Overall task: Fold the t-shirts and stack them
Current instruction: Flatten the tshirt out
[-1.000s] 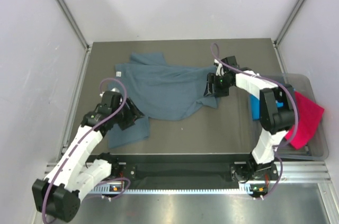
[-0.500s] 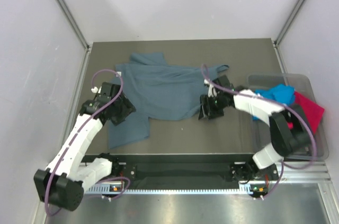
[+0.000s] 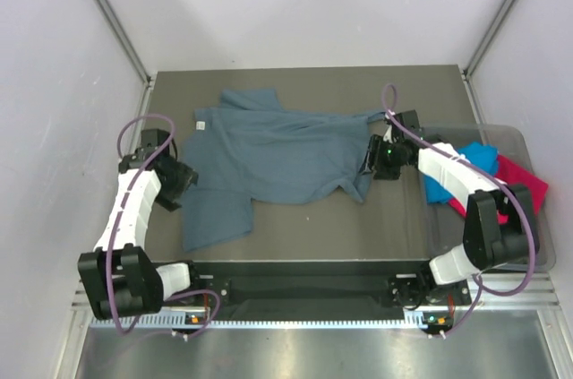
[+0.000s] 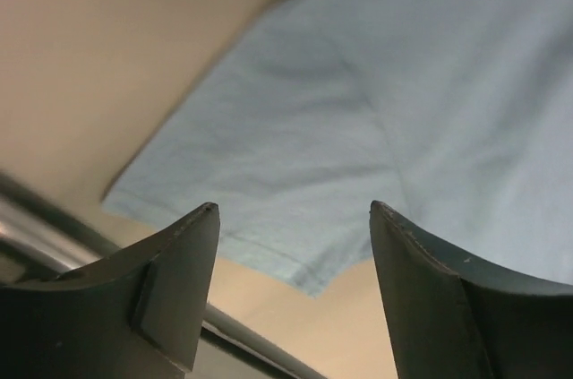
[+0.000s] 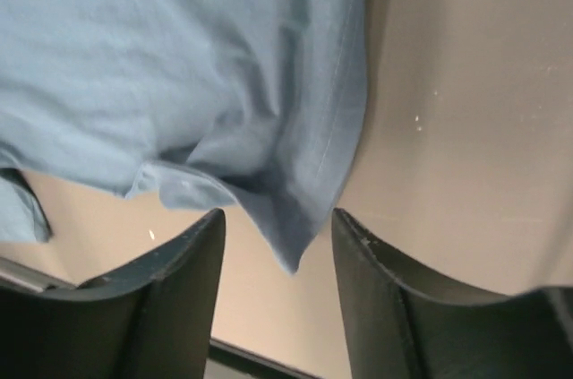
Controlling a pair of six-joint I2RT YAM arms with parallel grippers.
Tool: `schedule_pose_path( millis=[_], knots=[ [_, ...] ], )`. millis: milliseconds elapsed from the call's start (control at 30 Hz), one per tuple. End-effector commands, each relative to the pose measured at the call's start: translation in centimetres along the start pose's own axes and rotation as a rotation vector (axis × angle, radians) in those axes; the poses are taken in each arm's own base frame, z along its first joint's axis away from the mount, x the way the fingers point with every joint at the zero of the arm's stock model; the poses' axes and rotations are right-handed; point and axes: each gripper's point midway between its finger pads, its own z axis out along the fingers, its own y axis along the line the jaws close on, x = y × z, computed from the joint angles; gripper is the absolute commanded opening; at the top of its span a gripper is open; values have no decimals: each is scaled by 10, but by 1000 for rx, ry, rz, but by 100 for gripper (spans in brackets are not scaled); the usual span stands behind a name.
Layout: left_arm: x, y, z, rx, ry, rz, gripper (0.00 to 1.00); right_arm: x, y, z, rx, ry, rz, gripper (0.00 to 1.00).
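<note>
The slate-blue t-shirt (image 3: 269, 155) lies spread and rumpled across the middle of the table, with one flap (image 3: 215, 218) hanging toward the front left. My left gripper (image 3: 186, 182) is open and empty just off the shirt's left edge. In the left wrist view (image 4: 294, 218) a corner of the shirt (image 4: 358, 128) lies between and beyond the fingers. My right gripper (image 3: 369, 164) is open at the shirt's right edge. In the right wrist view (image 5: 279, 218) a folded corner of the shirt (image 5: 286, 218) points down between the fingers, ungripped. The turquoise t-shirt (image 3: 452, 177) and the magenta t-shirt (image 3: 524, 186) lie in the tub.
A clear plastic tub (image 3: 537, 249) stands at the table's right edge. Grey walls with metal rails enclose the table on the left, back and right. A black rail (image 3: 304, 285) runs along the near edge between the arm bases.
My left gripper has drawn back to the left, off the shirt. My right gripper has swung toward the front, then back to the right and rear, and the shirt's right edge has shifted with it.
</note>
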Motion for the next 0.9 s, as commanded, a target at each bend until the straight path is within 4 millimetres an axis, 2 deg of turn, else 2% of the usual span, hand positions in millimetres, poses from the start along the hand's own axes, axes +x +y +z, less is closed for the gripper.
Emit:
schedule_pose_path(
  millis=[0, 67, 167, 267, 300, 400, 467, 533, 567, 733, 767, 867],
  knots=[
    [18, 43, 8, -154, 69, -128, 72, -6, 16, -3, -48, -57, 105, 50],
    [11, 51, 6, -125, 29, -221, 65, -3, 24, -7, -78, -81, 86, 51],
    [12, 62, 7, -148, 8, -278, 64, 10, 34, -10, -80, -18, 18, 53],
    [27, 77, 15, -196, 50, -319, 63, 17, 44, -15, -79, -6, -70, 54],
    [31, 81, 17, -202, 58, -320, 59, 23, 49, -15, -81, -1, -96, 54],
    [47, 101, 19, -289, 89, -334, 57, 29, 59, -17, -117, -5, -130, 55],
    [57, 105, 27, -288, 107, -357, 58, 36, 64, -14, -147, 15, -131, 55],
    [61, 111, 35, -308, 108, -370, 63, 39, 67, -11, -170, 22, -130, 55],
    [57, 108, 41, -287, 89, -364, 62, 43, 70, -11, -188, 35, -130, 55],
    [60, 112, 49, -329, 107, -376, 63, 49, 63, -9, -178, 46, -158, 55],
    [58, 108, 54, -311, 104, -396, 63, 49, 62, -9, -172, 46, -157, 55],
    [71, 111, 68, -333, 150, -417, 61, 51, 60, -10, -174, 49, -155, 55]
  ],
)
